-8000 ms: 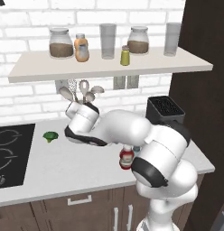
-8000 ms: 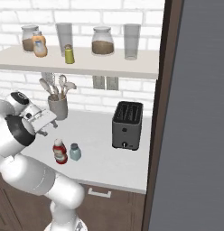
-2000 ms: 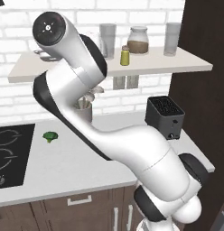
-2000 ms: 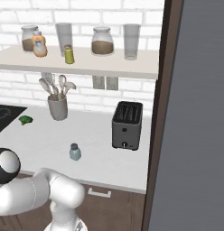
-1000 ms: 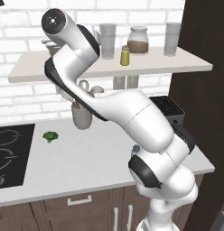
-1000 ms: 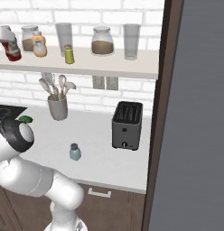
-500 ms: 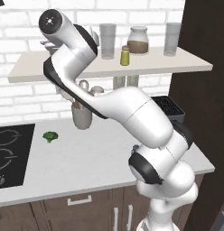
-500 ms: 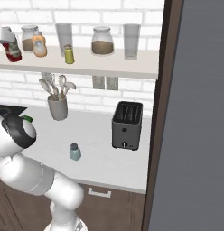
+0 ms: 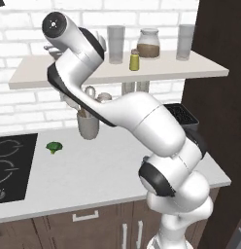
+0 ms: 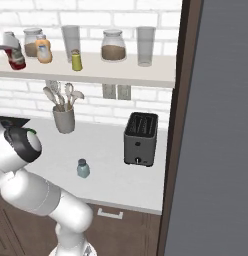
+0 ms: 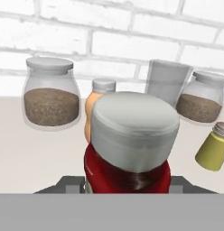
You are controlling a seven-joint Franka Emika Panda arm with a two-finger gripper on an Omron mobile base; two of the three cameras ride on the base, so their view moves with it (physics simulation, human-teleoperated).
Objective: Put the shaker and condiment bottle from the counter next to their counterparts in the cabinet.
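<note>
The hand grips the upright red bottle above the shelf, with the orange bottle directly ahead.

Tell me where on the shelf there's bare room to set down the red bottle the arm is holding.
The end effector holds the condiment bottle over the cabinet's left end, where board in front of the orange bottle looks bare. Another free patch lies between the yellow-green shaker and the right-hand jar. The back row of jars and glasses is crowded.
</note>
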